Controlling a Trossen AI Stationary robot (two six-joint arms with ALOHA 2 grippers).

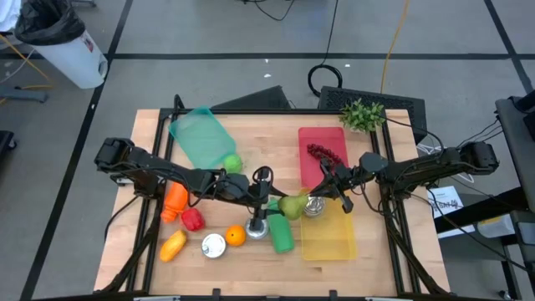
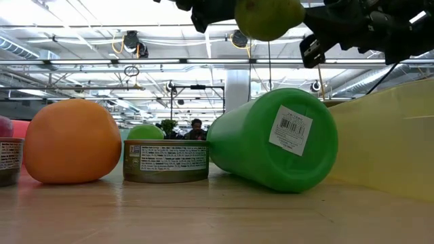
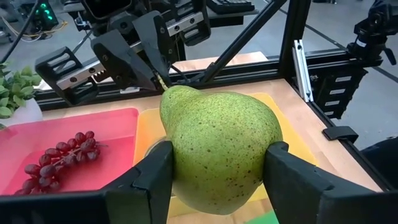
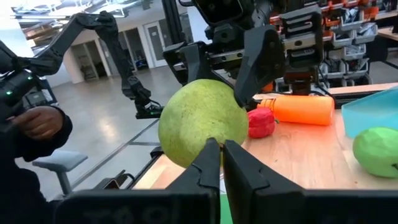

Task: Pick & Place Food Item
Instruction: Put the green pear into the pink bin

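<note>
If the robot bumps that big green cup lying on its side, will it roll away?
Probably yes. The green cup lies on its round side on the bare table, so a nudge could set it rolling. It looks wider at one end, so it would likely curve. The can sits close beside it and might stop it on that side. It looks like hollow plastic, so probably light.
</note>
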